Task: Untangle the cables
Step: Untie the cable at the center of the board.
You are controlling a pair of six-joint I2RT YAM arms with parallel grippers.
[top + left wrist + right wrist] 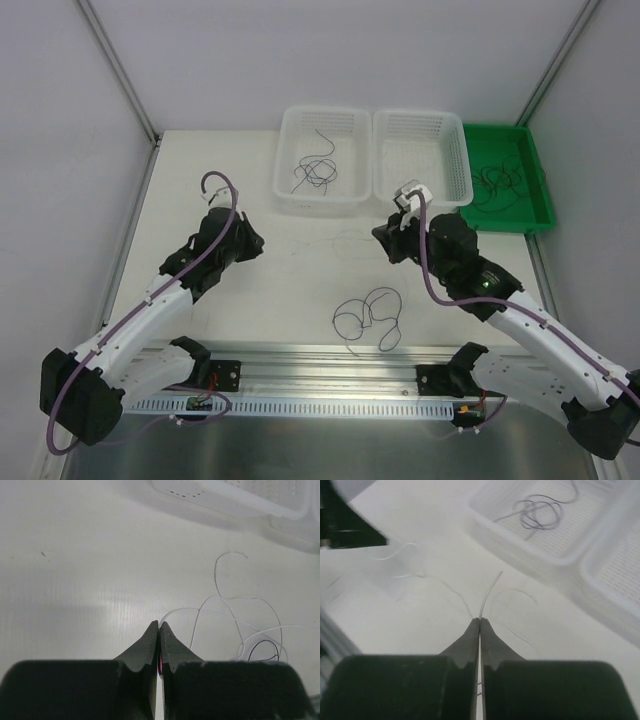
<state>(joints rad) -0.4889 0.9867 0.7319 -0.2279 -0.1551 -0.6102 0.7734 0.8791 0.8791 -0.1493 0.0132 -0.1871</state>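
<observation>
A hair-thin white cable (345, 243) lies stretched over the table between my two grippers. My left gripper (260, 245) is shut, and in the left wrist view the white cable (215, 577) leaves its closed tips (159, 623) and loops off to the right. My right gripper (380, 236) is shut too; its wrist view shows a white cable end (488, 594) sticking out past the closed tips (480, 620). A dark cable (370, 312) lies in loose loops nearer the front edge, apart from both grippers. An arc of it (262, 643) shows in the left wrist view.
At the back, a white basket (285, 150) holds a small coil of dark cables (316, 172) (540, 512). Beside it stands a second white basket (465, 160). A green tray (535, 190) at the far right holds more dark cables (498, 182).
</observation>
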